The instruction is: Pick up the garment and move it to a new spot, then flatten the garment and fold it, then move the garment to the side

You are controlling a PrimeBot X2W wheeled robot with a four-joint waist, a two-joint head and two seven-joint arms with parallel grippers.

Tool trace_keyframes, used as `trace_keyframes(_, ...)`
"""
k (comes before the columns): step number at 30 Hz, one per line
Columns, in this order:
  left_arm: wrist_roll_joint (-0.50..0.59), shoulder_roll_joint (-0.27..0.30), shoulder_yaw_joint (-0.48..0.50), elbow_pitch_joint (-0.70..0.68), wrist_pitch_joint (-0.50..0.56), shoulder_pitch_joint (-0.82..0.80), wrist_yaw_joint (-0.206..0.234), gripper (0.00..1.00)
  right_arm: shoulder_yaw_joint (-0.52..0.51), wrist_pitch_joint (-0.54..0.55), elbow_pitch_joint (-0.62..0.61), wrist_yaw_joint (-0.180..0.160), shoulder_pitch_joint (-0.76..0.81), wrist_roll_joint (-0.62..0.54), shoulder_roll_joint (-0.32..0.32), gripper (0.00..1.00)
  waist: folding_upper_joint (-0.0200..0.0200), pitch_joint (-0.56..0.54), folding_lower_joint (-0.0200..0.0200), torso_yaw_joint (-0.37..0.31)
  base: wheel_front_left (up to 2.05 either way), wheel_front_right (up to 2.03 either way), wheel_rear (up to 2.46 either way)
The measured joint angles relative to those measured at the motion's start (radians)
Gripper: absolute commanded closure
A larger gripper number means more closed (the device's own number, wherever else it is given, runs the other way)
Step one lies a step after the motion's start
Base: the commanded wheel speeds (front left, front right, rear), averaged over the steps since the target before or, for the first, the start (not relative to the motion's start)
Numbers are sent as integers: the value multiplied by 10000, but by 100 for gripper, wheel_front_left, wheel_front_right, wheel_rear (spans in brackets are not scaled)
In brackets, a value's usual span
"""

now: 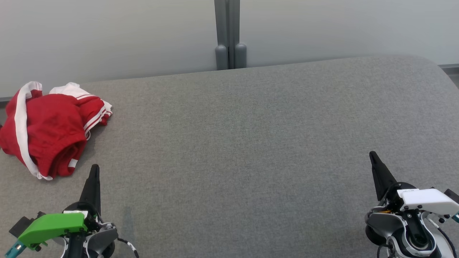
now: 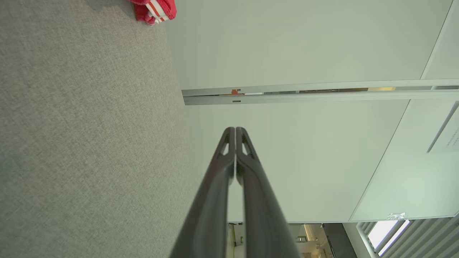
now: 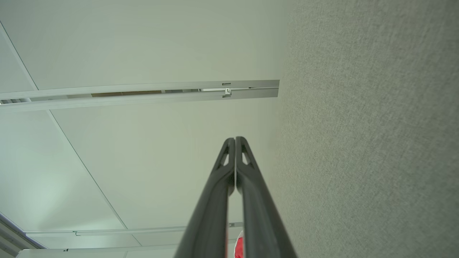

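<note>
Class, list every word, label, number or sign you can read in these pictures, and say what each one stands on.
No text is legible.
White cover: small dark marking, too small to read.
White label by green cover: blurred.
Wall sign: print too small.
Pale logo: no readable words.

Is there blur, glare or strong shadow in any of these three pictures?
Head view: sharp, soft even light; the red garment casts a faint shadow on the grey surface. Left wrist view: sharp, a bright window patch low right. Right wrist view: even, no glare.
</note>
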Motion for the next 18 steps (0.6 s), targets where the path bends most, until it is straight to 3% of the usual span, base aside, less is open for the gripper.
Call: trace_keyframes(18, 0, 0, 0, 0, 0, 0, 0, 100, 0, 0, 0, 0, 0, 2, 0, 100, 0, 0, 0, 0, 0, 0, 0)
